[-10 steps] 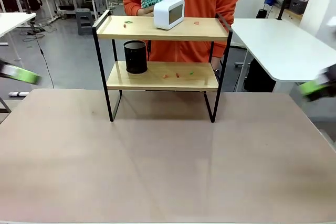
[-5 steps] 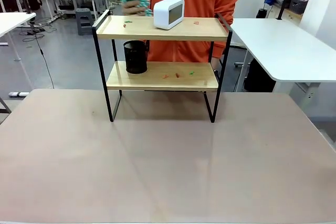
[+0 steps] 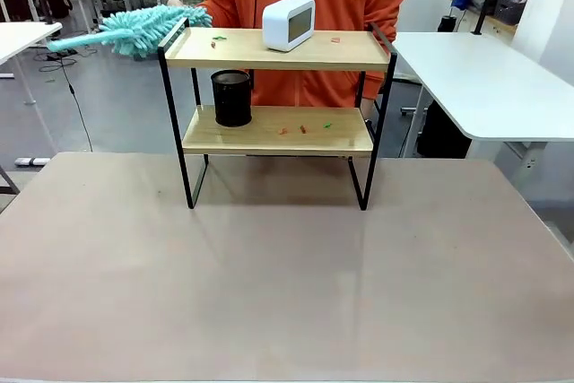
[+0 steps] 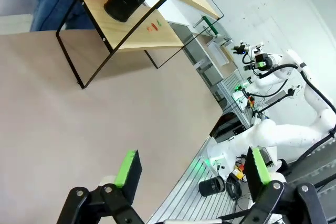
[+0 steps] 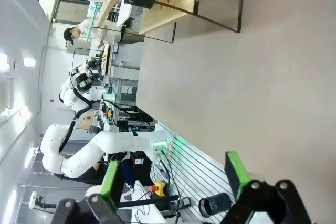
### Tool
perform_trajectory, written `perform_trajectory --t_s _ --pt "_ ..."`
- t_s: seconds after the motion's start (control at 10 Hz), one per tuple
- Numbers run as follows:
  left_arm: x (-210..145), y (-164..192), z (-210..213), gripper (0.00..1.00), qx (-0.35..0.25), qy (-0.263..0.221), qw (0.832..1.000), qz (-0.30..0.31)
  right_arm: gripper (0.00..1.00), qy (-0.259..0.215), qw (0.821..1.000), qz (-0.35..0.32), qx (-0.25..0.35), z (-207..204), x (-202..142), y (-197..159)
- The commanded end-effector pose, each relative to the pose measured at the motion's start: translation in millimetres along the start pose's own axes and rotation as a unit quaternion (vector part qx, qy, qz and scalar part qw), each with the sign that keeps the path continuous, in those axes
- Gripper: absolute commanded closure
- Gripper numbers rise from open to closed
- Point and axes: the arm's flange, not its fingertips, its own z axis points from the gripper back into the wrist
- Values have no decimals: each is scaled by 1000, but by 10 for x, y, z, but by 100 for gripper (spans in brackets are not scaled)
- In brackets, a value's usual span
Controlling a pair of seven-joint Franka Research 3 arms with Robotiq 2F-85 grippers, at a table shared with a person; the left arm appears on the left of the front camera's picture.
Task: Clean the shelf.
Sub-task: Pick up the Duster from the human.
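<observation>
The shelf (image 3: 251,49) stands at the far side of the brown table, with two wooden boards in a black frame. A white box-shaped device (image 3: 288,22) sits on its top board and a black mesh cup (image 3: 232,97) on the lower one. Small red and green scraps (image 3: 303,128) lie on both boards. A person in an orange hoodie behind it holds a teal duster (image 3: 134,29) out past the shelf's top left corner. My left gripper (image 4: 193,169) is open and empty out at the table's left side, far from the shelf (image 4: 142,30). My right gripper (image 5: 173,177) is likewise open and empty, well short of the shelf (image 5: 168,9).
The brown table (image 3: 287,275) stretches bare in front of the shelf. A white table (image 3: 484,78) stands at the right and another (image 3: 18,35) at the far left. Other desks and gear fill the room behind.
The person swung the duster from upright behind the white device down and out to the left of the shelf top. Both grippers left the edges of the front view.
</observation>
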Motion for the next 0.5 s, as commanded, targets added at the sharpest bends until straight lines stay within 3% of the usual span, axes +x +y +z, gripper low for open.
perform_trajectory --t_s 0.0,0.3,0.4 --pt "9 45 -4 0 -7 -11 1000 -11 0 -8 1000 13 11 -3 -2 -44" --pt "-25 39 21 0 2 -3 1000 1 0 -8 1000 13 11 -3 -2 -44" --pt "204 99 45 0 -21 -13 998 62 0 -8 1000 13 11 -3 -2 -44"
